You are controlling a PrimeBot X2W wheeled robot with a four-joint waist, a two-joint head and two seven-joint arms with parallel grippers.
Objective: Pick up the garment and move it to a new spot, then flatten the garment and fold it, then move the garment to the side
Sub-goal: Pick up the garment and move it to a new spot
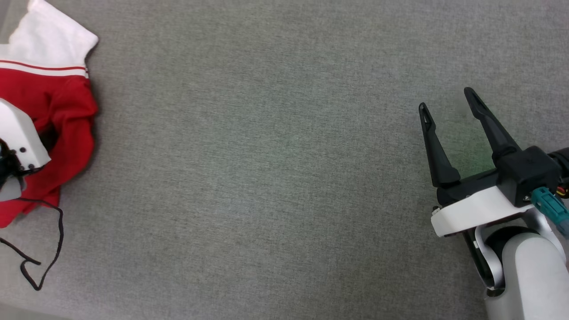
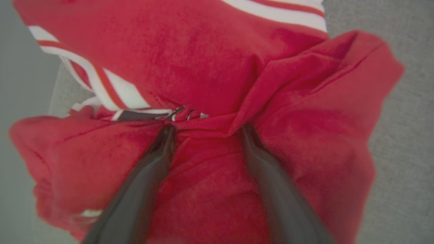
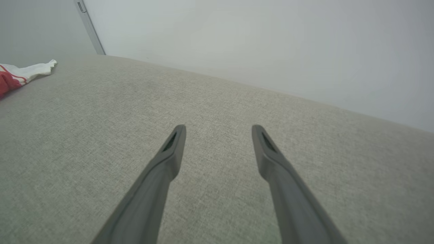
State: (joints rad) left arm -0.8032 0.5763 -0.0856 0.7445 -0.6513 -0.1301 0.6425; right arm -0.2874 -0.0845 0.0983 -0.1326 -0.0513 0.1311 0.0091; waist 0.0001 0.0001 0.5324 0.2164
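The garment (image 1: 58,102) is a red shirt with a white sleeve and red-and-white striped trim, lying bunched at the left edge of the grey surface. In the left wrist view the garment (image 2: 220,67) is crumpled right under my left gripper (image 2: 208,128). Its jaws stand open, both fingertips pressed into the red folds with a ridge of cloth between them. In the head view the left arm's white wrist housing (image 1: 20,138) sits over the shirt and hides the fingers. My right gripper (image 1: 446,100) hovers open at the right, far from the shirt, also seen as the right gripper (image 3: 218,128).
A grey woven fabric surface (image 1: 266,178) spreads across the head view. A thin black cable (image 1: 49,249) loops on it below the shirt. In the right wrist view a pale wall (image 3: 271,40) rises behind the surface's far edge, with the garment (image 3: 10,79) at the far left.
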